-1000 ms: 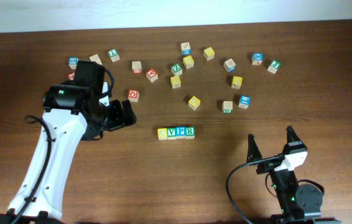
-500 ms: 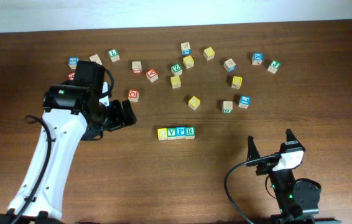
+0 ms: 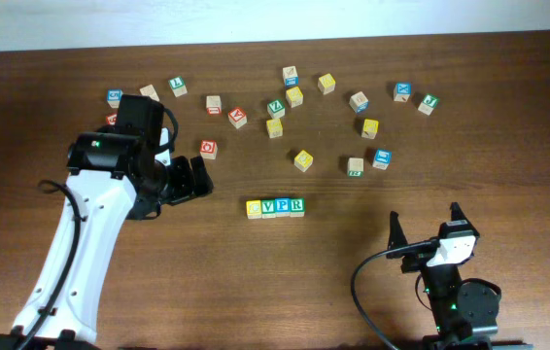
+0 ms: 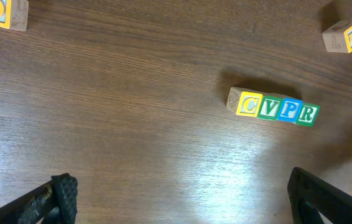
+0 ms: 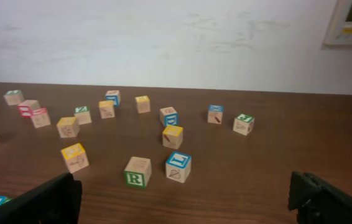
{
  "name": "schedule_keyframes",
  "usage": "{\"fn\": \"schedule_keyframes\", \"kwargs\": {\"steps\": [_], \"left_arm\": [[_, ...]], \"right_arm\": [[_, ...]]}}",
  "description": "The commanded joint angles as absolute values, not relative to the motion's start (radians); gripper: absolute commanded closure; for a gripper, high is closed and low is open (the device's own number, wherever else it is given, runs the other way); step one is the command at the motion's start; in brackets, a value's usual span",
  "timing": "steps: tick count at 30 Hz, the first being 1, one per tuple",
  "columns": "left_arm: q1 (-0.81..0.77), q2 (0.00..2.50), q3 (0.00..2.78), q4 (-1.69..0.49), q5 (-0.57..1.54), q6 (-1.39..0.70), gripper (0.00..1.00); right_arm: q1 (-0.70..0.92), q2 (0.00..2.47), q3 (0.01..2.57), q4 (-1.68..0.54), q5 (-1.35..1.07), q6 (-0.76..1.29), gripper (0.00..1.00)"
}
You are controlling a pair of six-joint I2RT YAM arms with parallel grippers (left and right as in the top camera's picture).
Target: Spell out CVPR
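Four letter blocks stand side by side in a row (image 3: 275,207) at the table's middle: yellow C (image 4: 247,103), green V (image 4: 268,107), blue P (image 4: 288,110), green R (image 4: 308,113), all touching. My left gripper (image 3: 195,179) is open and empty, left of the row; its fingertips show at the bottom corners of the left wrist view (image 4: 182,199). My right gripper (image 3: 424,227) is open and empty at the front right, well clear of the row (image 5: 185,199).
Many loose letter blocks lie scattered across the back of the table, among them a green R block (image 5: 138,171), a blue L block (image 5: 178,166), a yellow block (image 3: 303,159) and a red block (image 3: 208,148). A white wall stands behind the table.
My right gripper has drawn back a little toward the front edge. The left arm and the row of blocks have not moved.
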State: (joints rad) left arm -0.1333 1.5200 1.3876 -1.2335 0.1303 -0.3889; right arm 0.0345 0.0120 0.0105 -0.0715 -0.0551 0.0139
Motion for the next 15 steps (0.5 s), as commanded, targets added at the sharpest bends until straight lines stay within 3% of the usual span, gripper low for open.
{"fn": "schedule_keyframes", "kwargs": {"steps": [1, 15], "left_arm": [[-0.130, 1.509, 1.398, -1.232, 0.134, -0.384, 0.01], [-0.130, 1.509, 1.398, -1.232, 0.134, -0.384, 0.01]], "right_arm": [[0.044, 0.003, 0.006, -0.086, -0.014, 0.004, 0.02], [0.044, 0.003, 0.006, -0.080, -0.014, 0.019, 0.02]]}}
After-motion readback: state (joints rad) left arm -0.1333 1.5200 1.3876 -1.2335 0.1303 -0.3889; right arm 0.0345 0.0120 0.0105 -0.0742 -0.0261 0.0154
